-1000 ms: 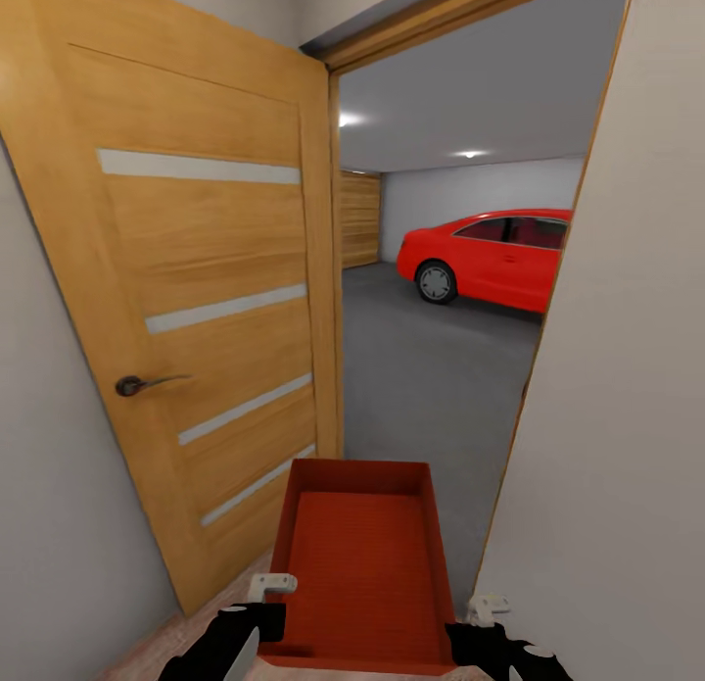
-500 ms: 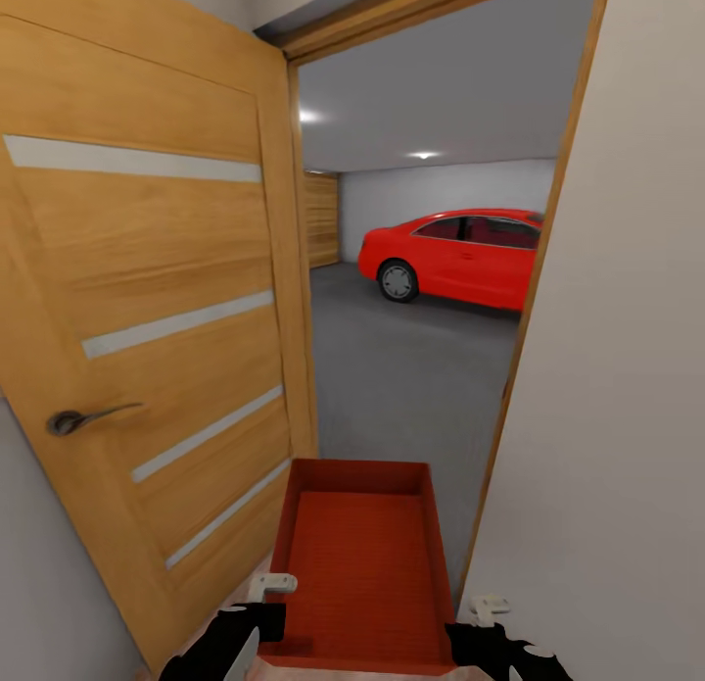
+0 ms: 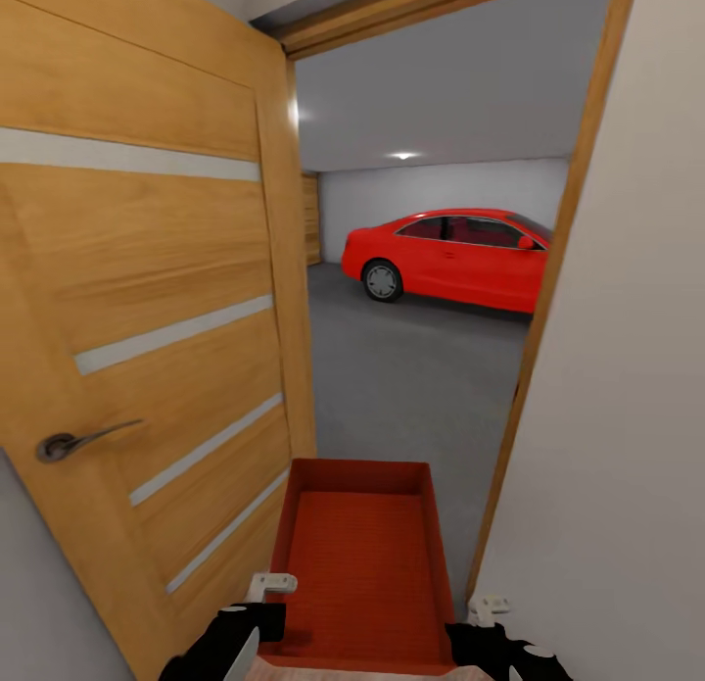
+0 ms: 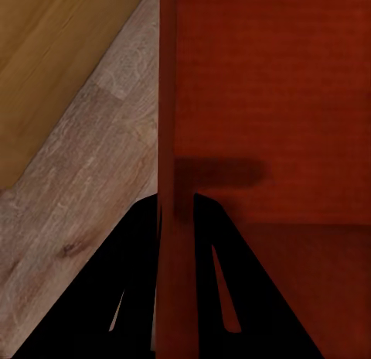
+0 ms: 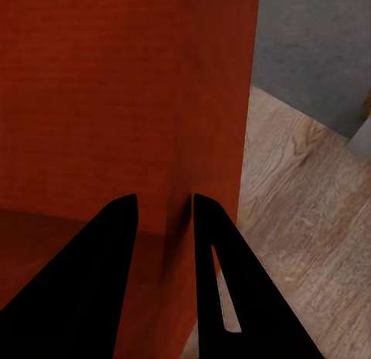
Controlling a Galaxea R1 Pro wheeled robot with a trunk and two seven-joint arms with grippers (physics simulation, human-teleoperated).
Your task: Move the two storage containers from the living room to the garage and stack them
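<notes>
Orange-red container (image 3: 360, 563) was held low at near centre, before garage doorway. Left wall was pinched by left gripper (image 4: 176, 220), right wall by right gripper (image 5: 164, 220). Wooden door (image 3: 147, 318) was seen left, red car (image 3: 450, 260) far.

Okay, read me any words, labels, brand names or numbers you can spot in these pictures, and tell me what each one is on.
There is no readable text in these views.
Orange-red rectangular storage container: plain walls, no label.
Light wood door with pale horizontal stripes: no sign or number.
Red coupe car: no plate or badge legible; it is too far off to tell.
Pale grey garage wall: bare.
</notes>
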